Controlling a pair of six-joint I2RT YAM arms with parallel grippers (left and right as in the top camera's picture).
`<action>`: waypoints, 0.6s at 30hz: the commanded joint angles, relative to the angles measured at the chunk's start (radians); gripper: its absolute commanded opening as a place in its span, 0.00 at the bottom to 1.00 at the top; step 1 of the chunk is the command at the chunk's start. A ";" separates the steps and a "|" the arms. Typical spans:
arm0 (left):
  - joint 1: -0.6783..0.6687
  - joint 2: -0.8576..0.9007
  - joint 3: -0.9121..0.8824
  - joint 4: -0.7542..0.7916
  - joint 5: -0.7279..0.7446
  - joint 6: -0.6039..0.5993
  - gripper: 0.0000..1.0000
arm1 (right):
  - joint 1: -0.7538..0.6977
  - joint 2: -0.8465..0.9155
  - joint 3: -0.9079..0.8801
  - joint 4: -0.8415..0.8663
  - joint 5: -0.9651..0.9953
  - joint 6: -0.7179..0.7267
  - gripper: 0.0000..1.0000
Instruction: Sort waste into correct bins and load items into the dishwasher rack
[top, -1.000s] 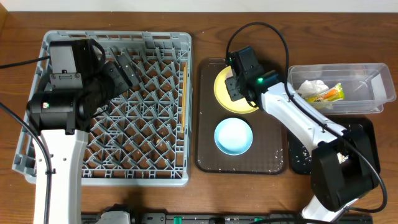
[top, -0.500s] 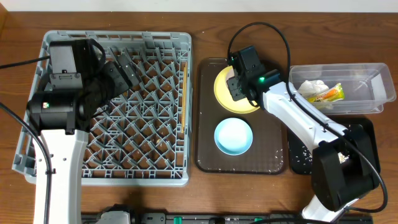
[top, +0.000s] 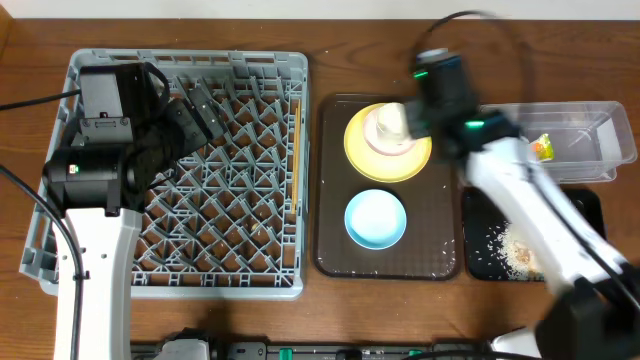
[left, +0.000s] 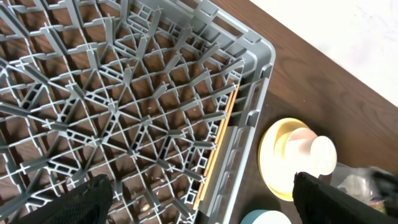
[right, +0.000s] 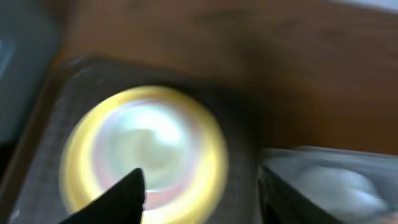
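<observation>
The grey dishwasher rack (top: 90, 70) fills the left, with wooden chopsticks (top: 296, 130) lying along its right wall, also seen in the left wrist view (left: 217, 149). My left gripper (top: 200, 115) hangs open and empty over the rack (left: 205, 199). A cream cup (top: 388, 126) stands on the yellow plate (top: 360, 158); the light blue bowl (top: 375, 218) sits in front of it. My right gripper (top: 418, 112), motion-blurred, is open and empty above the plate's right side (right: 199, 180). The clear tub (top: 590, 135) holds the snack wrapper (top: 543, 147). Crumbs (top: 515, 250) lie in the black tray (top: 590, 205). My right arm hides the tissue.
The plate and bowl rest on a brown serving tray (top: 430, 255) between the rack and the bins. My right arm crosses over the clear tub and black tray. The wooden table's back edge runs just behind the tub.
My right arm has swung up and to the right, away from the plate. The cup now shows on the plate and the crumbs show in the black tray. The left arm is still.
</observation>
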 joint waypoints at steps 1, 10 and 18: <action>0.004 0.004 0.006 -0.002 0.006 0.010 0.94 | -0.149 -0.080 0.025 -0.042 0.058 0.032 0.63; 0.004 0.004 0.006 -0.002 0.006 0.010 0.94 | -0.384 -0.152 0.025 -0.114 0.054 0.032 0.99; 0.004 0.004 0.006 -0.002 0.006 0.010 0.94 | -0.397 -0.151 0.024 -0.115 0.054 0.032 0.99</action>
